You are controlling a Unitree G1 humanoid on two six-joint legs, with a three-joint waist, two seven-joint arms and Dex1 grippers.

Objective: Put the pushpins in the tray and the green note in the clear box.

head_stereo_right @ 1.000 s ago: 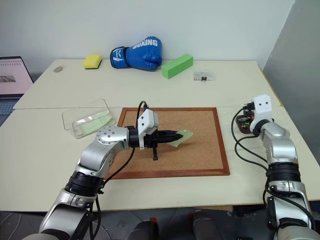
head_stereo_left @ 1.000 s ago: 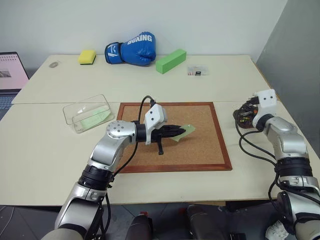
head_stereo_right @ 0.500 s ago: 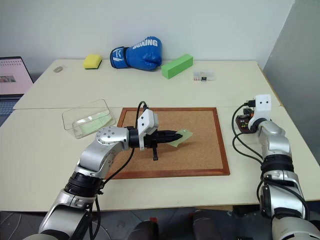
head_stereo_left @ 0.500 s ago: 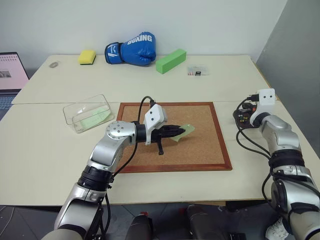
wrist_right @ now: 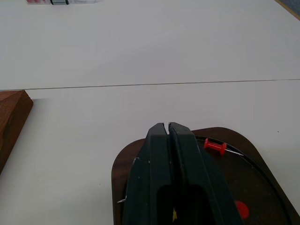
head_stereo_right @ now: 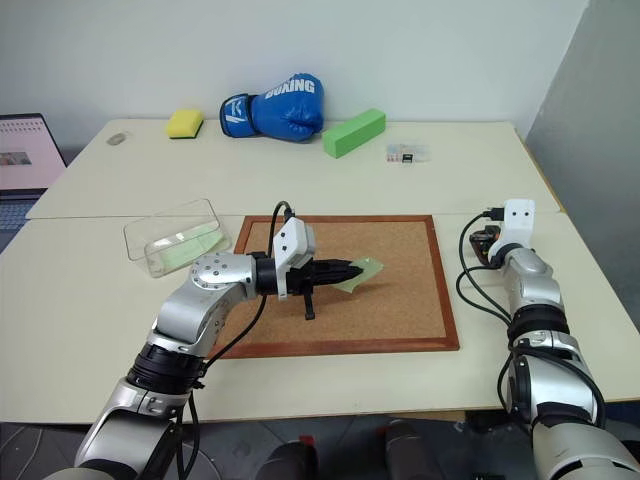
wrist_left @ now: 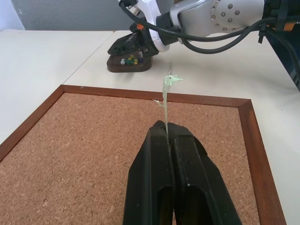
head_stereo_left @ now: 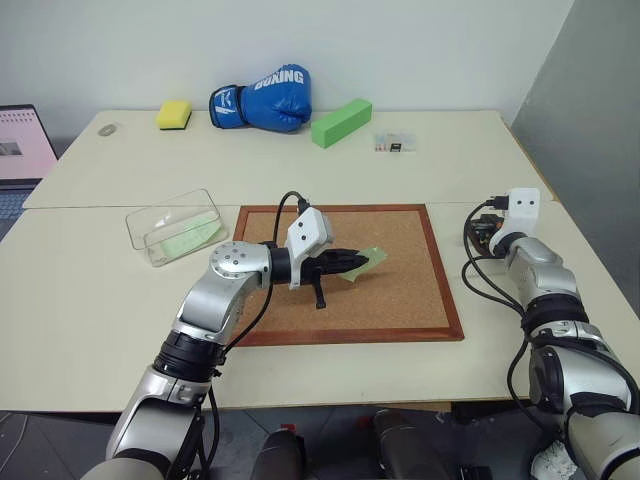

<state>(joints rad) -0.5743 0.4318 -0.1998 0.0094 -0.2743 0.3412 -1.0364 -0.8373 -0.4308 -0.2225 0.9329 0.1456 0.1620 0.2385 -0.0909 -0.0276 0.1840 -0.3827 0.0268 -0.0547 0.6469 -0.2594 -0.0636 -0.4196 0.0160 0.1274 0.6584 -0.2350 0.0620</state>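
A: What is your left claw [head_stereo_left: 358,262] doing?

B: It is clenching the green note [head_stereo_left: 368,262], a thin, pale mint slip. I am holding it edge-up over the cork board [head_stereo_left: 400,290], and in my left wrist view the paper's free end is curling slightly above the black fingertips [wrist_left: 165,136].

A: And the board itself?

B: It is lying flat on the counter [head_stereo_left: 90,310], a grainy speckled cork panel inside a reddish-brown wooden frame.

A: Where is your right claw [wrist_right: 168,127] sitting?

B: It is hovering over the tray [wrist_right: 243,173] at the counter's right edge, fingers pressed together and gripping nothing that I can see. The tray is a dark brown, smooth, shallow dish with rounded corners. Pushpins [wrist_right: 215,146] are lying inside it: a red spool-shaped one with a bare metal point in my right wrist view, and yellow, white and green heads in the left wrist view.

A: And the clear box [head_stereo_left: 172,226]?

B: It is resting left of the board, transparent plastic with low walls and rounded corners, with something pale green showing through it.

A: Any writing?

B: The blue boxing glove [head_stereo_left: 262,98] at the back is showing "BOXING" in white letters. Beside it are lying a yellow sponge [head_stereo_left: 174,113], a bright green foam block [head_stereo_left: 341,121] and a small clear packet [head_stereo_left: 394,141] whose dark label I cannot read.
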